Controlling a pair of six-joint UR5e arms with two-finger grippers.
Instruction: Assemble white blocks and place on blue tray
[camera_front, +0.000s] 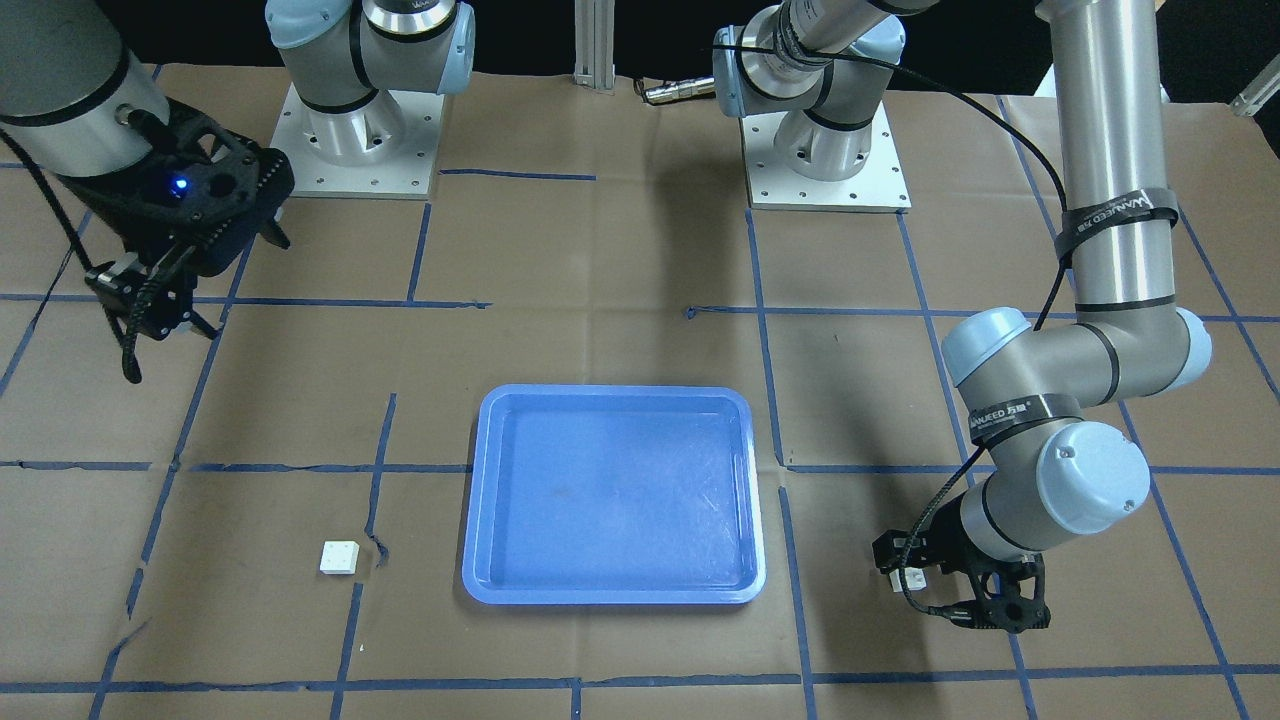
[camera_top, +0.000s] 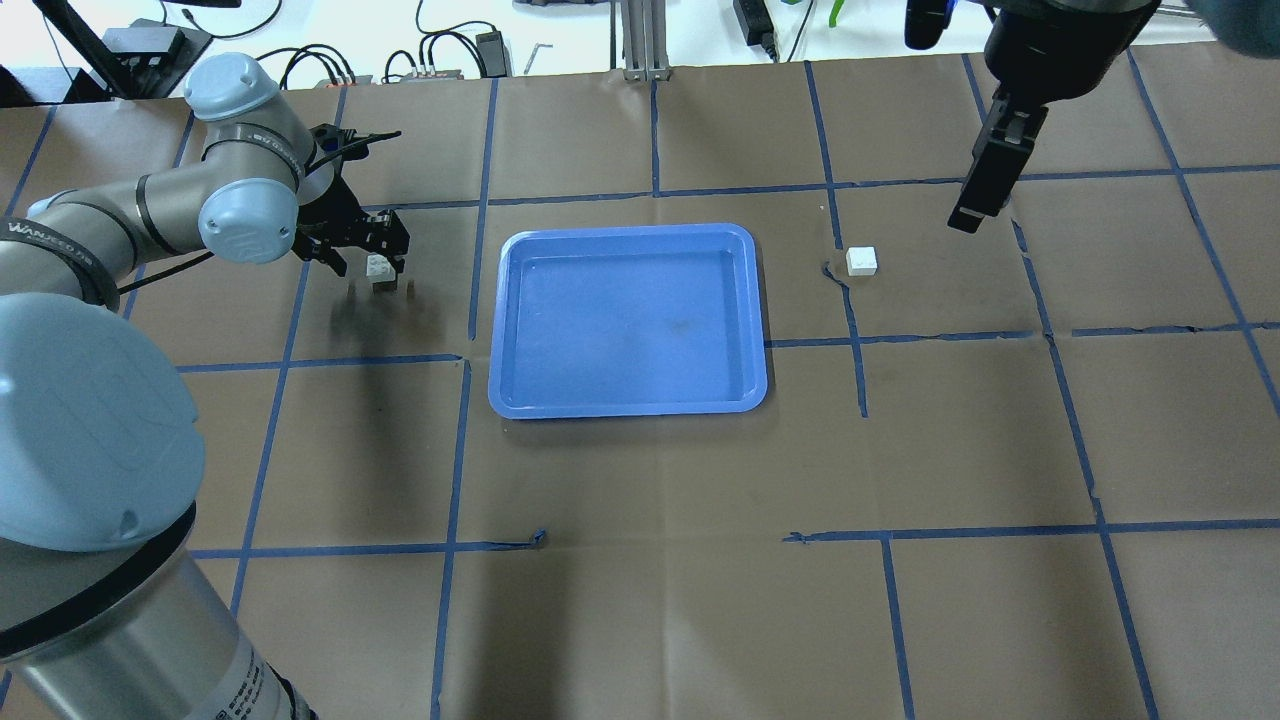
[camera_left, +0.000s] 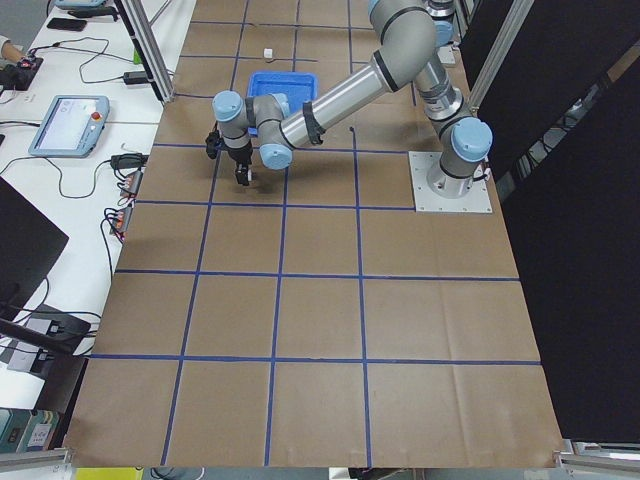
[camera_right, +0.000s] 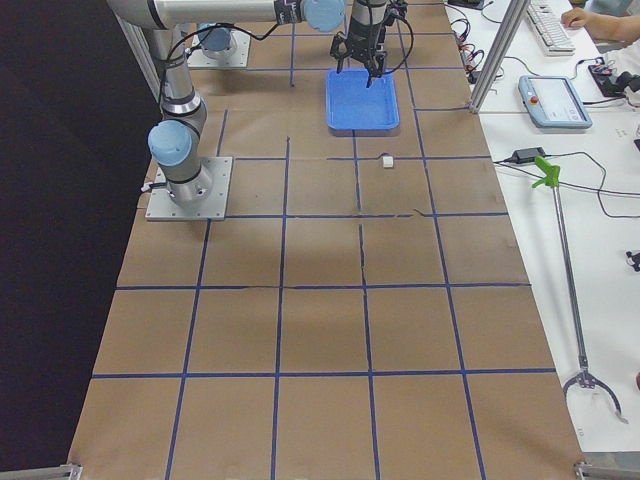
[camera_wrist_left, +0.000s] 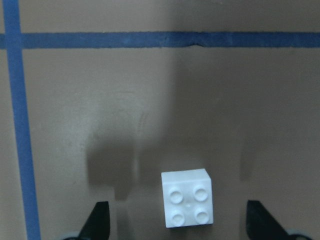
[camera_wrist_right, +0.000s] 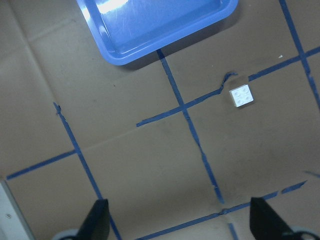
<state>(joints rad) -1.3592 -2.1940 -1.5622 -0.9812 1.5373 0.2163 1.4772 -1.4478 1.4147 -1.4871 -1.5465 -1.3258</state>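
Observation:
One white block lies studs up on the brown paper between the open fingers of my left gripper, touching neither finger. The same block and left gripper show left of the blue tray in the overhead view. The second white block lies alone right of the tray, also seen in the right wrist view. My right gripper is open and empty, held high beyond that block. The tray holds nothing.
Brown paper with a grid of blue tape lines covers the table. The two arm bases stand at the robot's side. Cables and devices lie beyond the far table edge.

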